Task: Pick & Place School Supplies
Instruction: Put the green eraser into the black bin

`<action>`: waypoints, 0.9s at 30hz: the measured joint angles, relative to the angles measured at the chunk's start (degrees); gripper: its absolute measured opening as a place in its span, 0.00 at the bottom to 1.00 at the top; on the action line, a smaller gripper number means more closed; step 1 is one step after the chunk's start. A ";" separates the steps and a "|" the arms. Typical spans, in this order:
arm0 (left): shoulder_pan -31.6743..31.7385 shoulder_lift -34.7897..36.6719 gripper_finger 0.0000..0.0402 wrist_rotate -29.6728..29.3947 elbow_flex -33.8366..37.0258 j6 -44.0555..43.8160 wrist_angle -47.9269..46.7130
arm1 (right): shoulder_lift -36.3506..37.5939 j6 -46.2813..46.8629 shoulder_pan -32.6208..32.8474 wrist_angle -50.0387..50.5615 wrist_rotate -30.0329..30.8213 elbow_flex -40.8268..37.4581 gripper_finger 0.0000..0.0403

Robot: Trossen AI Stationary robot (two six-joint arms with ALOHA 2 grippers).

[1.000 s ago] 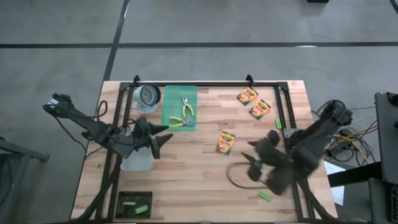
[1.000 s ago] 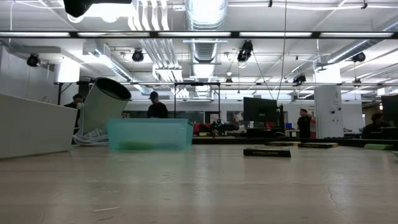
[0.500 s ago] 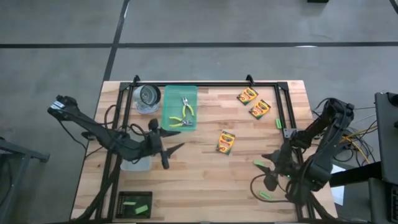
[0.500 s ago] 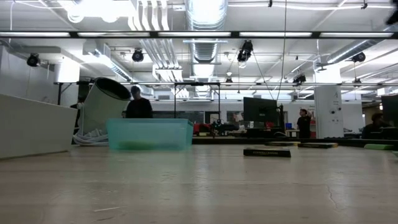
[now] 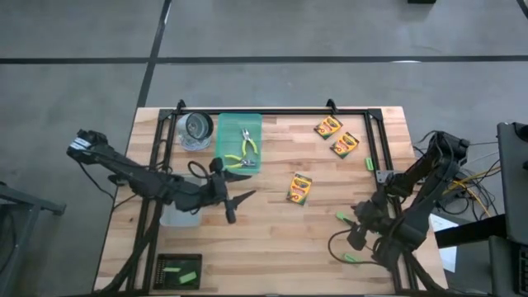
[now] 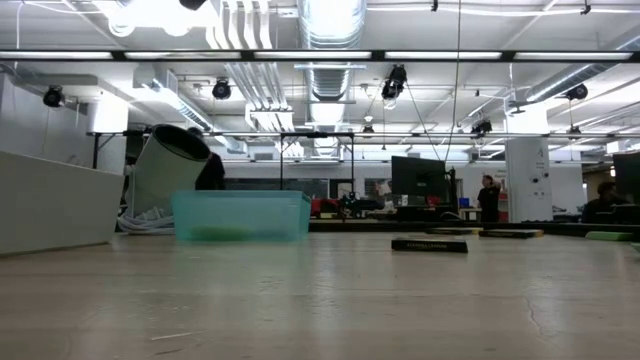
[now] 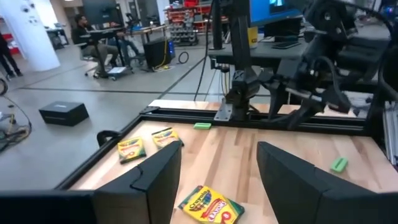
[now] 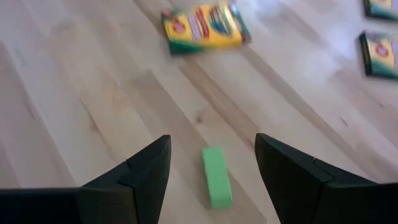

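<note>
The right gripper (image 8: 211, 177), jaws spread and empty, hangs over a green block (image 8: 216, 176) lying between its fingers in the wrist view, long axis running roughly along the fingers, on the right of the worktop (image 5: 272, 239). Beyond it lies a crayon box (image 8: 204, 27), print too blurred to read. The left gripper (image 5: 233, 205), jaws also open, waits below the teal tray (image 5: 228, 132), farther from the block, so the right arm looks the likely picker.

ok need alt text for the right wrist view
A small green block lies on the wooden table, just ahead of the open right gripper. Beyond it lies a crayon box; two more sit at the edge.
</note>
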State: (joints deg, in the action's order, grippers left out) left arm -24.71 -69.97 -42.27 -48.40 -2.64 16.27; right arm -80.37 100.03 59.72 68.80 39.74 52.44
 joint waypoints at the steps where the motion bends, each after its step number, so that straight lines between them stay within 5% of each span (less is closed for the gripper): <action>1: 0.26 0.00 0.54 0.29 0.00 -0.34 -0.03 | -0.13 -0.20 0.00 -0.49 -1.26 -0.70 0.56; 27: 2.88 0.00 0.54 2.48 0.00 -2.07 -0.04 | -0.36 1.65 -0.05 -17.91 -7.46 -14.89 0.56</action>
State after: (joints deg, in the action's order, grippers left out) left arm -21.82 -69.97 -39.79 -48.40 -4.71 16.23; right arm -80.73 101.69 59.68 50.89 32.28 37.54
